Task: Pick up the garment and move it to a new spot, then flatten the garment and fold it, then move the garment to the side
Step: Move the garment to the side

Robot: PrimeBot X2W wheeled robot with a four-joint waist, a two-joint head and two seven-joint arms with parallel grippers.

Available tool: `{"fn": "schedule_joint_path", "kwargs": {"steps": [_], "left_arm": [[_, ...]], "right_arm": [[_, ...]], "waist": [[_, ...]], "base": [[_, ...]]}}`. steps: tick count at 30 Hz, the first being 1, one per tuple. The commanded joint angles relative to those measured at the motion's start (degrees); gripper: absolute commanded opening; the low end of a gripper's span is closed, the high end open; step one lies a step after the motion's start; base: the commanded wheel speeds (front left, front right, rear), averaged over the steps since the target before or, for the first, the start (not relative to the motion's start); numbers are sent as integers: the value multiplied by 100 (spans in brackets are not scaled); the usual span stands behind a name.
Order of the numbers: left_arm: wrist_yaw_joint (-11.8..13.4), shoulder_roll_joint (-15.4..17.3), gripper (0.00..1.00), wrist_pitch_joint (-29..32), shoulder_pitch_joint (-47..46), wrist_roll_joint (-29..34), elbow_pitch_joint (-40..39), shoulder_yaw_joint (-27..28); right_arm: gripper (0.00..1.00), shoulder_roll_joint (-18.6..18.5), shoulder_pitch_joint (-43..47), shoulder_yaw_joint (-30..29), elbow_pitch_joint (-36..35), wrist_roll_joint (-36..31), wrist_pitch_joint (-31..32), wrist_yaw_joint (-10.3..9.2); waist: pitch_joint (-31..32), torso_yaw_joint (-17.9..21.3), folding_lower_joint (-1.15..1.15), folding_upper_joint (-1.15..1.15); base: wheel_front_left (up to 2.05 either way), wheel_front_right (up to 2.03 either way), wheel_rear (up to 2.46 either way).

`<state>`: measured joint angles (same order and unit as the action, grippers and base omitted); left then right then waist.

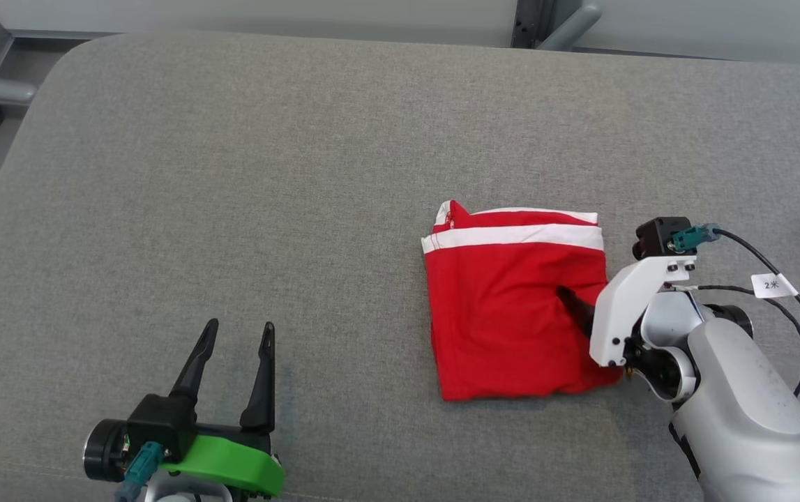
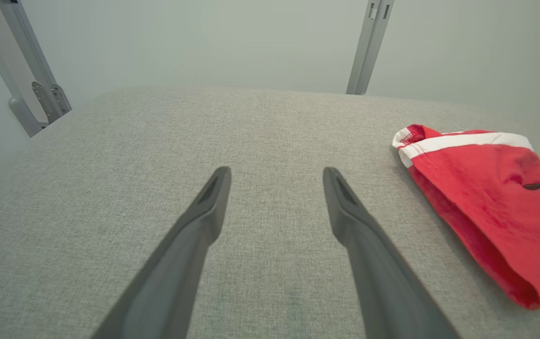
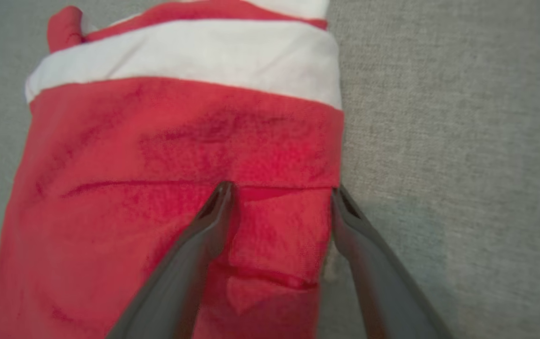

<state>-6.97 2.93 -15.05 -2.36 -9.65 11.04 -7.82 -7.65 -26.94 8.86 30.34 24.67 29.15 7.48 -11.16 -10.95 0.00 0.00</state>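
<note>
**Item:** garment (image 1: 511,314), red with a white band, folded to a compact rectangle, lying right of centre on the grey padded worktop (image 1: 232,174).

**Handling (judged):** light, soft and limp. The layers may slide apart, so it is best pinched through all plies at the right edge.

**Right pincer** (image 3: 281,188): spread, gripping nothing, one finger on the cloth and the other at the garment's right edge.

**Left pincer** (image 1: 240,324): open and empty, well apart from the garment.

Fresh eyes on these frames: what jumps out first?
The folded red garment with white bands stands out, lying right of centre on the grey fabric-covered surface. The right gripper is at the garment's right side with its fingers spread, one on the red cloth and one at the cloth's edge. The left gripper is open at the lower left, well apart from the garment.
</note>
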Motion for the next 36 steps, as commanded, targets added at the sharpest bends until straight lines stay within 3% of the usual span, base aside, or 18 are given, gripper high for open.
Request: {"fn": "schedule_joint_path", "kwargs": {"steps": [1,2,3,4,5,11,20,24,29,36], "left_arm": [[33,-1,100,-13,-95,-11,-10,-1],[38,-1,100,-13,-109,-9,-13,-12],[51,-1,100,-13,-128,-14,-16,-22],[60,-2,100,-13,-149,-22,-20,-31],[77,-2,100,-13,-161,-32,-32,-29],[109,0,100,-13,-122,0,-144,30],[45,2,100,-13,-184,181,-266,244],[10,4,100,-13,-331,260,-246,190],[-7,10,100,-13,-540,276,-143,198],[-32,9,100,-13,-676,209,-51,119]], "right_arm": [[100,31,-12,27,90,50,10,1],[100,59,-29,29,186,105,-7,1],[76,71,-55,62,259,134,-32,1],[76,73,-92,63,304,150,-119,1],[0,87,-120,75,347,194,-174,1],[0,76,-247,191,225,663,-444,1],[0,-226,-109,413,-180,1121,-621,1],[0,-465,-178,387,-304,1149,-688,1],[0,-707,-524,318,-589,1141,-671,1],[0,-1164,-1038,169,-861,1010,-260,1]], "waist": [[-42,-32,0,0],[-53,-28,0,0],[-64,-22,0,0],[-77,-9,0,0],[-85,18,0,0],[-88,463,0,0],[-35,1881,0,0],[-136,2331,0,0],[-324,2557,0,0],[-522,2412,0,0]], "base": [[0,0,0],[0,0,0],[0,0,0],[0,0,0],[0,0,0],[0,0,0],[0,0,0],[0,0,0],[0,0,0],[0,0,0]]}}
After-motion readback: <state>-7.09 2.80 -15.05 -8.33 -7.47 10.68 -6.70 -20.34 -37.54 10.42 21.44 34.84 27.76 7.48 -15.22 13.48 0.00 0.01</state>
